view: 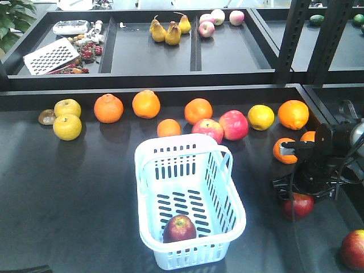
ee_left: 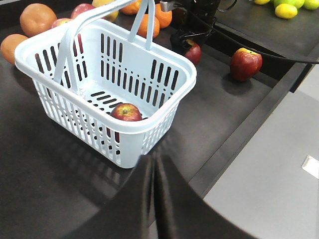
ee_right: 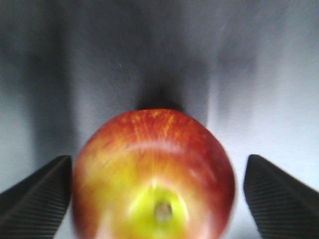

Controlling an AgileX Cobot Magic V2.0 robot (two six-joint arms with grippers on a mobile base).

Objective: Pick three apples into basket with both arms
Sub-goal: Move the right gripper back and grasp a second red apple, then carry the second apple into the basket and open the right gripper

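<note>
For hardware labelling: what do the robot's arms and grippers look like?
The right arm is bulky and black, trailing loose black cables. On the right gripper, fingers are black wedges with a fine woven texture. The left gripper shows smooth, dark, tapering fingers.

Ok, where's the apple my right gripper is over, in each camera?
Front view: apple low at the right edge, right of the basket.
Left wrist view: top centre, beyond the basket's far corner.
Right wrist view: fills the lower centre.
Shared landmark: the right gripper, open around it.

Mock shop: black fruit shelves (view: 239,57)
</note>
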